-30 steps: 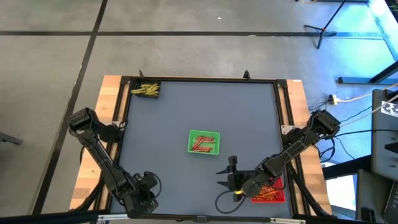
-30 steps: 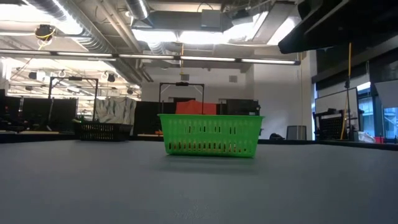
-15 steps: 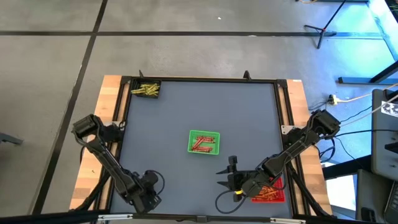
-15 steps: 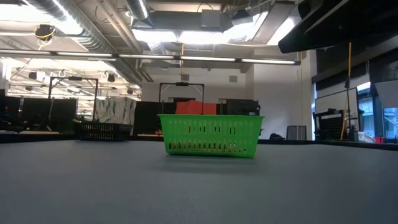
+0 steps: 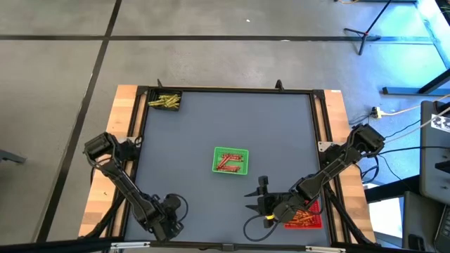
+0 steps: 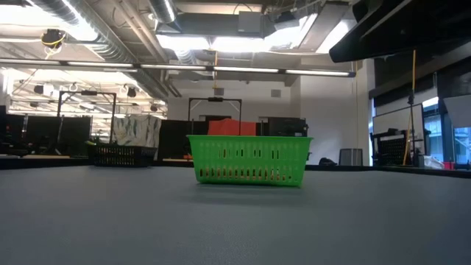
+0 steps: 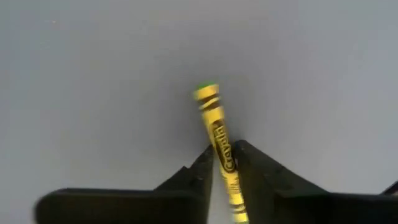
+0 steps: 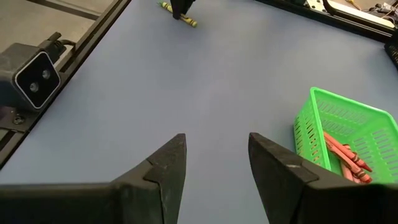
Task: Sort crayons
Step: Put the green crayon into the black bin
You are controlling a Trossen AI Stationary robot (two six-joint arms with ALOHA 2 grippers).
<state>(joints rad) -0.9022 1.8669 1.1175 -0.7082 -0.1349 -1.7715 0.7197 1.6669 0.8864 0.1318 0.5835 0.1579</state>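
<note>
Left hand (image 7: 224, 163) is clamped on a yellow crayon (image 7: 217, 134) near the bench's (image 5: 281, 140) front-left corner. Crayon is light, stiff, waxy and brittle; grip mid-length, gently.

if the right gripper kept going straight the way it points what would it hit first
Probably nothing nearby: the right gripper, open, faces bare table. Farther along lie a yellow crayon and the other arm's fingers; the green tray sits off to one side.

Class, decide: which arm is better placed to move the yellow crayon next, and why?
Left. The left gripper already has its fingers around the yellow crayon; the right gripper hangs open and empty, apart from it.
</note>
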